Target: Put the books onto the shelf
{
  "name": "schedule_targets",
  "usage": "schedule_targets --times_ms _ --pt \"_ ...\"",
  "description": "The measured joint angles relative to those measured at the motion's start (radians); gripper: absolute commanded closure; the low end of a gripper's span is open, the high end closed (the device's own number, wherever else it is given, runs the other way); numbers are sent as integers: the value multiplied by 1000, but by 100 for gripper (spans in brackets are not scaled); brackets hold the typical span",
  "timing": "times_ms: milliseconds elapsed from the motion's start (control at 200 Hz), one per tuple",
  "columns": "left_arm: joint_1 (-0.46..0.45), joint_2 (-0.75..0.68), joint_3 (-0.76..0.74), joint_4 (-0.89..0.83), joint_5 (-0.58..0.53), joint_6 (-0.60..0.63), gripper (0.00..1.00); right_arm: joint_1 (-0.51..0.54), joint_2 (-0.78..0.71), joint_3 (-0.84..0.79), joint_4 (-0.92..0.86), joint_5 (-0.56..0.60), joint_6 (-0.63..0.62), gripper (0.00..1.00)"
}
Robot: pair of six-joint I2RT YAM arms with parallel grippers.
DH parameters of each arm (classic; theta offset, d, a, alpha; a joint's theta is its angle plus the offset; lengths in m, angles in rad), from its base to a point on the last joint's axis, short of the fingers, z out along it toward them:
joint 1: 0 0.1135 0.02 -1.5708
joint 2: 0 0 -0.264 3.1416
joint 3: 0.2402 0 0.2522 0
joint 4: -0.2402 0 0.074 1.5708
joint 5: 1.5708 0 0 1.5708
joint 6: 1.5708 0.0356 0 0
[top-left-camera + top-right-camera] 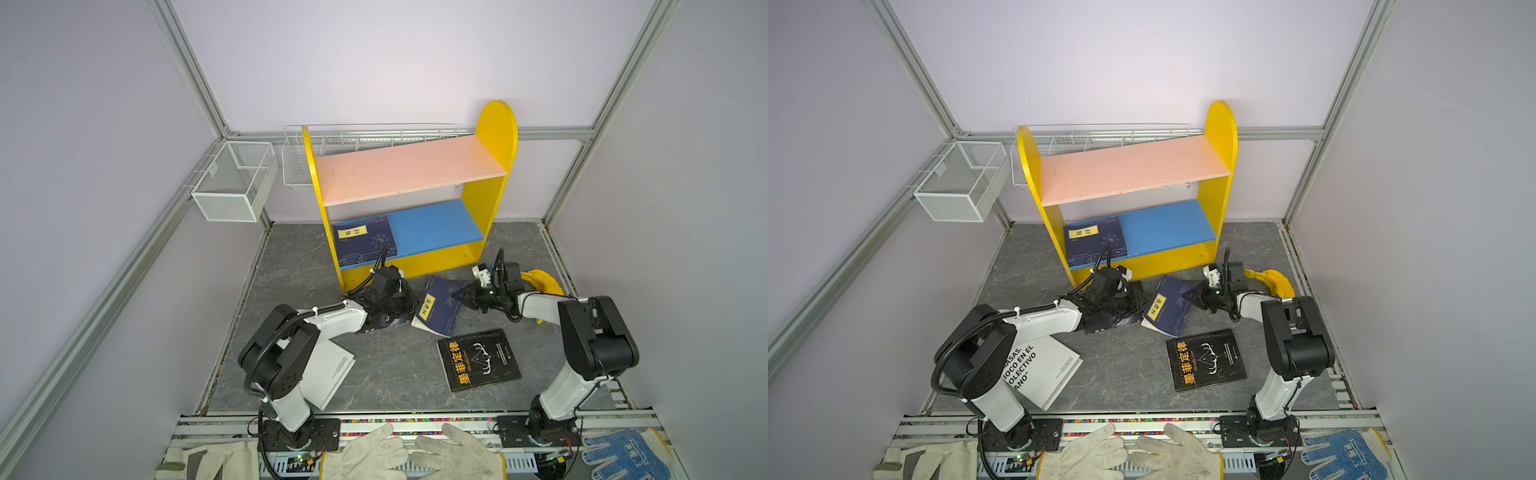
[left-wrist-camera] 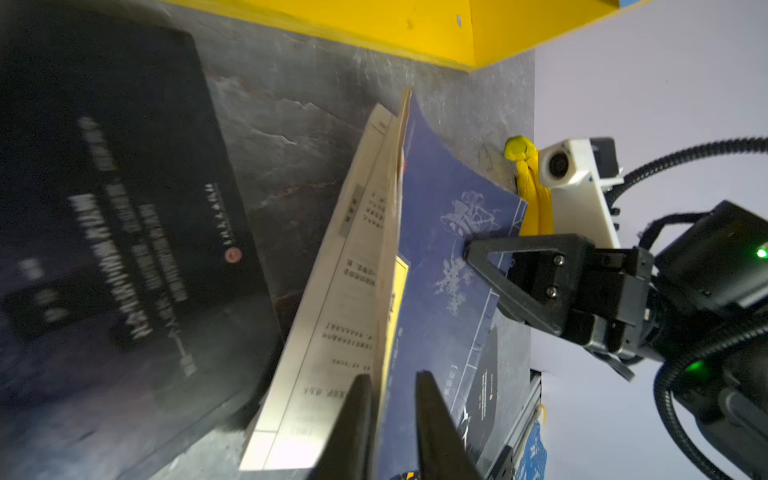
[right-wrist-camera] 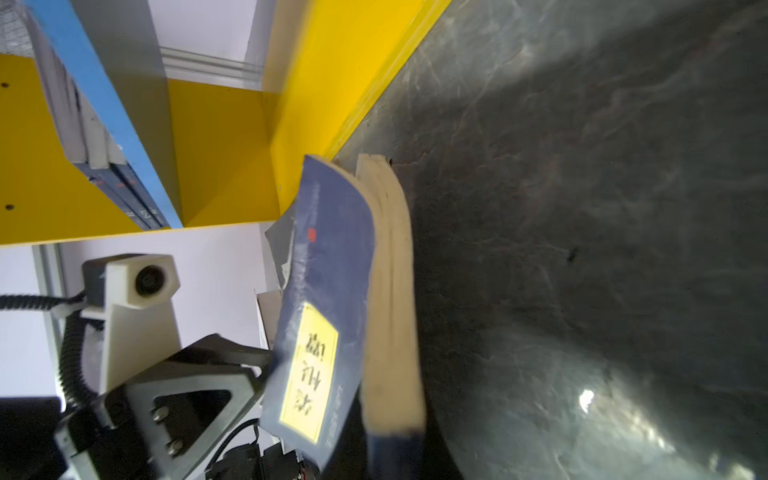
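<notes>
Evidently a handover: the navy book (image 1: 439, 309) stands tilted on one edge on the table, just in front of the shelf (image 1: 494, 137), between both arms. The right gripper (image 1: 460, 296) is pinched tight on the cover's outer edge, presumably to take its weight. The left gripper (image 2: 392, 376) straddles the opposite edge with its fingers parted, likely yielding the hold. Other navy books (image 1: 363, 241) lie flat at the left end of the blue lower board (image 1: 440, 224), probably this one's destination.
</notes>
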Motion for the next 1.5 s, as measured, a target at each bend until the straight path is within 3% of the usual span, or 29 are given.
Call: schedule_targets --times_ms 110,380,600,970,1345,1500 --pt "1 -111 0 -54 -42 36 31 2 -89 9 -85 54 -18 93" --pt "1 -406 -84 -134 -100 66 15 2 -461 16 -207 159 16 93" --pt "-2 -494 -173 -77 -52 2 10 11 -676 136 -254 219 68 93" --pt "-64 -484 -211 294 13 -164 5 104 -694 215 -249 303 141 93" --pt "-84 -368 -176 399 -4 -214 5 171 -648 253 -182 368 227 93" --pt "-84 -311 -164 492 -6 -245 12 180 -648 253 -133 372 271 93"
